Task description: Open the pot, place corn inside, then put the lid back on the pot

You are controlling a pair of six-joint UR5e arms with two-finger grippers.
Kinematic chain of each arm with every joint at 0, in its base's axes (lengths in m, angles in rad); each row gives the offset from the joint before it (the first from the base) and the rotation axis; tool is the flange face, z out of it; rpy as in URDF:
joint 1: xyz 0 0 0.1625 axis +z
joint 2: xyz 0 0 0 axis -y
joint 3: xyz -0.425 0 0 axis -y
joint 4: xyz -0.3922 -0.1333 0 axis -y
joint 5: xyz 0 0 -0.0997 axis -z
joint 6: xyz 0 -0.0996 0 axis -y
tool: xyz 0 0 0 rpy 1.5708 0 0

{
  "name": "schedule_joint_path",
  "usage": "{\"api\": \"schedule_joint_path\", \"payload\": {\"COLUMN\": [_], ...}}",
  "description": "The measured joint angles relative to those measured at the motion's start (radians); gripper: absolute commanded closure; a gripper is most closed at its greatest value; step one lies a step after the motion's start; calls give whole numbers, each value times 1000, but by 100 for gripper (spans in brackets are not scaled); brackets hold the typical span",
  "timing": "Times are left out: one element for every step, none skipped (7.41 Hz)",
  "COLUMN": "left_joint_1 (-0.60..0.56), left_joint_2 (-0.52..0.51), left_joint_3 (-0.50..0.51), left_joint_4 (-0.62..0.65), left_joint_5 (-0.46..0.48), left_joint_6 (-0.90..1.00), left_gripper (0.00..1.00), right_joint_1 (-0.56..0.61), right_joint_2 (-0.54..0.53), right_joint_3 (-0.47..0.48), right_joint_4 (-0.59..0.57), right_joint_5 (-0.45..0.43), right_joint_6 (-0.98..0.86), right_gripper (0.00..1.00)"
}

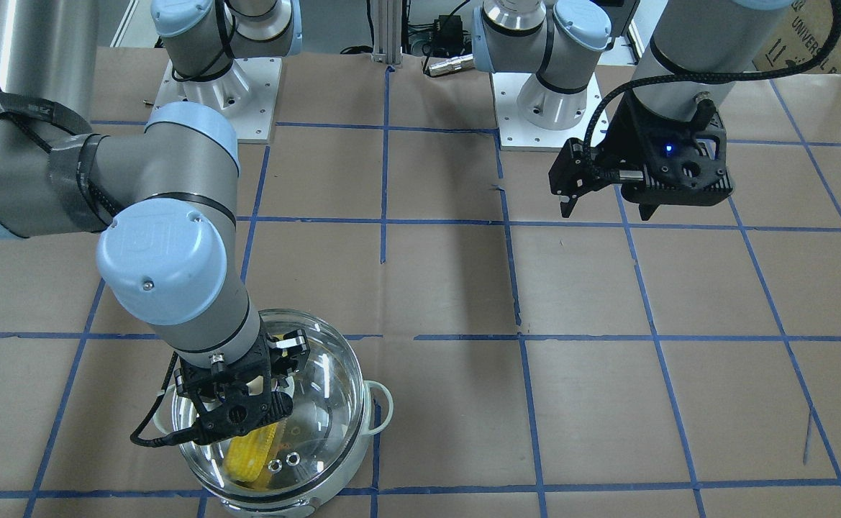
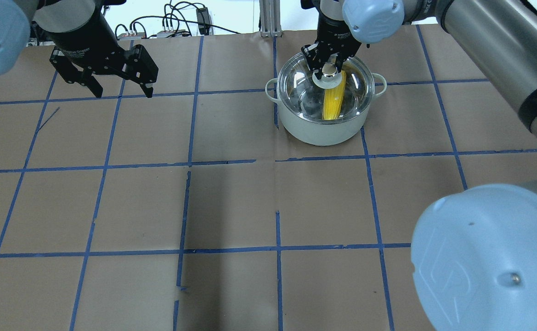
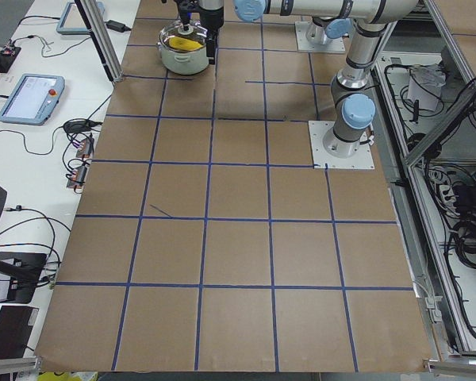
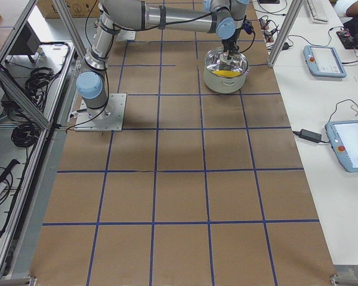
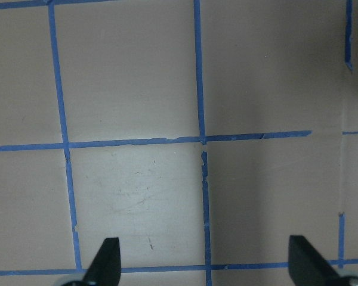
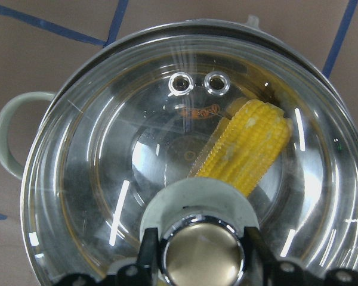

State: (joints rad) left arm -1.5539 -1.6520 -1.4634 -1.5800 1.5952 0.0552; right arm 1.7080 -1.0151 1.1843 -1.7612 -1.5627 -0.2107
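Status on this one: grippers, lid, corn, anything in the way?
Left gripper open, empty, above table. Right gripper jaws clamped on knob of lid. Lid seated on pot, corn inside. No obstruction seen.

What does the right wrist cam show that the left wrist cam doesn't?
Right wrist only: the lid seated on the pot, the corn under the glass, two vent holes, and the right gripper astride the knob. Left wrist only: the left gripper open above the table. Both: brown paper with blue tape lines. A pale sliver at the left wrist view's edge may be the pot.
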Motion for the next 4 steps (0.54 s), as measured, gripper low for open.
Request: {"api": "schedule_joint_path", "payload": {"left_joint_1": [0, 0, 0, 0], "left_joint_2": [0, 0, 0, 0], "left_joint_3": [0, 0, 0, 0], "left_joint_4": [0, 0, 0, -1], "left_joint_5": [0, 1, 1, 2], "left_joint_6": [0, 0, 0, 0], "left_gripper": [0, 0, 0, 0], "right_joint_1": [-3, -4, -5, -4], "right_joint_2": [0, 0, 1, 0], "right_joint_3": [0, 1, 1, 1], "right_joint_4": [0, 0, 0, 0], "right_joint_5": [0, 0, 0, 2], "right_joint_6": [-3, -5, -5, -4], "right_gripper": [70, 69, 69, 69]}}
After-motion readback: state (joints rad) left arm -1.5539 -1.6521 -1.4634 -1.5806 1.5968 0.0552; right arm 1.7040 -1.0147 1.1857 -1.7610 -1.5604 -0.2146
